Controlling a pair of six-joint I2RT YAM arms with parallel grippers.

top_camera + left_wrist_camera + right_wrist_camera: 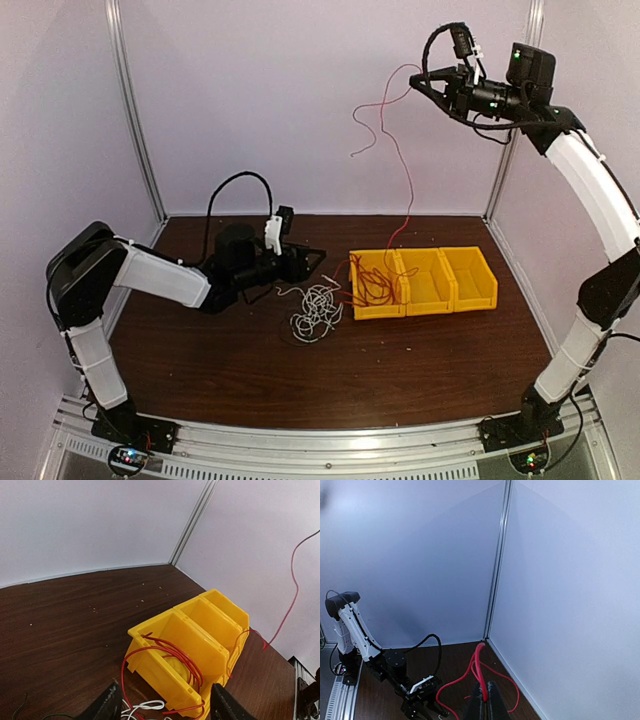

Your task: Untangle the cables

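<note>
– Top external view: where's the red cable (pixel 400 170)?
– Clamped in the right end effector (pixel 415 80), trailing down into 1 yellow bin (pixel 378 311).
– And the left end effector (pixel 318 262)?
– Released, beside the white cable (pixel 315 312) on the worktop (pixel 420 360).

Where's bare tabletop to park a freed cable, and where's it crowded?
Free: the wide near strip of table between the yellow bins and the front rail; the back strip behind the bins. Middle and right bins look empty. Crowded: from left gripper to leftmost bin, with white cable clump and red cable loops.
</note>
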